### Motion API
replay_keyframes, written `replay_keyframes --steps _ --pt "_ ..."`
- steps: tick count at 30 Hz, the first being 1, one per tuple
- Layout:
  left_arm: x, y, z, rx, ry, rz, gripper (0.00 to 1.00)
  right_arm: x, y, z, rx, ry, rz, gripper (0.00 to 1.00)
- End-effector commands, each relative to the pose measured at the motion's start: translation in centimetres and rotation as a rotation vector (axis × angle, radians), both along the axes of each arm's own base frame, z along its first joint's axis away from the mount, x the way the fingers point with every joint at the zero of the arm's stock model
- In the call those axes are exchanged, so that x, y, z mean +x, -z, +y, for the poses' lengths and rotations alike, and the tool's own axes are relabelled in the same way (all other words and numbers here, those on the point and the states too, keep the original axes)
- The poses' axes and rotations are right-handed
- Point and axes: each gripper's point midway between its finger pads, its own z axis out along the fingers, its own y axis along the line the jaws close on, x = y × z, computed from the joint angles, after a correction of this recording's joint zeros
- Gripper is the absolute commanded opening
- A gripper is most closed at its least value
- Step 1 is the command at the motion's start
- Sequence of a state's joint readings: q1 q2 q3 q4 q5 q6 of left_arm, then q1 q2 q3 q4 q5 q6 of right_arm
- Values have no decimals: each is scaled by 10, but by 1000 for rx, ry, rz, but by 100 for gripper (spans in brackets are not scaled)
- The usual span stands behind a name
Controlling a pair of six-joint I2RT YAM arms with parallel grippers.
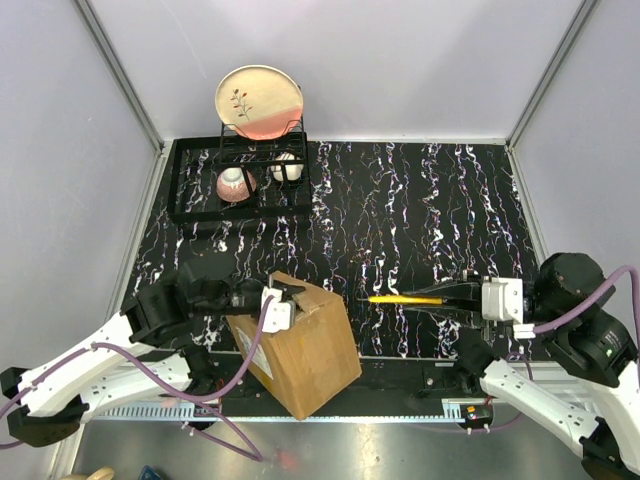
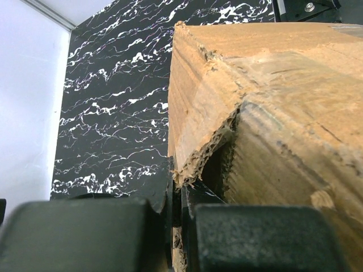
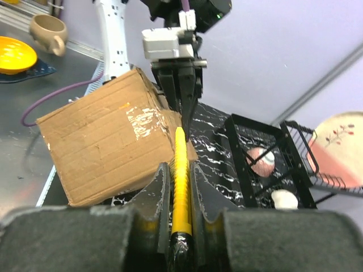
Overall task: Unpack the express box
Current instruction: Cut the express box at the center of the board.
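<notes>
Both clamped: left gripper (image 3: pixel 185 116) on express box (image 1: pixel 300 350), right gripper (image 3: pixel 180 171) on yellow cutter (image 1: pixel 403 299).
Only my right wrist view caught the mug (image 3: pixel 50 32).

The express box (image 1: pixel 305 345) is matt brown corrugated cardboard, rough and fibrous at its torn corner. Under it, the bench (image 1: pixel 400 220) looks glossy black, white-veined. The yellow cutter (image 1: pixel 405 299) beside the box looks smooth plastic.
</notes>
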State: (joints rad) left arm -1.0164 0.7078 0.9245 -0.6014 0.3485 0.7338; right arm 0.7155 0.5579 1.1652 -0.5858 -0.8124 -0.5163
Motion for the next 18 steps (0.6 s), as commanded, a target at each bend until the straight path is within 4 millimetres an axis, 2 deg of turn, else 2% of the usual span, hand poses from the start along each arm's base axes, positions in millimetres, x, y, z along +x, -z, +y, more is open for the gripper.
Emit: replay_keyframes --steps 1,7,18 --pt "-9 -52 -14 -203 68 -49 0 -20 -11 11 -12 -182 -31 0" --pt "-12 -58 -17 -220 88 -46 0 -27 -7 26 -8 -327 0 0" --pt "-8 -56 -30 -236 95 -18 0 -17 -3 43 -2 -397 2 0"
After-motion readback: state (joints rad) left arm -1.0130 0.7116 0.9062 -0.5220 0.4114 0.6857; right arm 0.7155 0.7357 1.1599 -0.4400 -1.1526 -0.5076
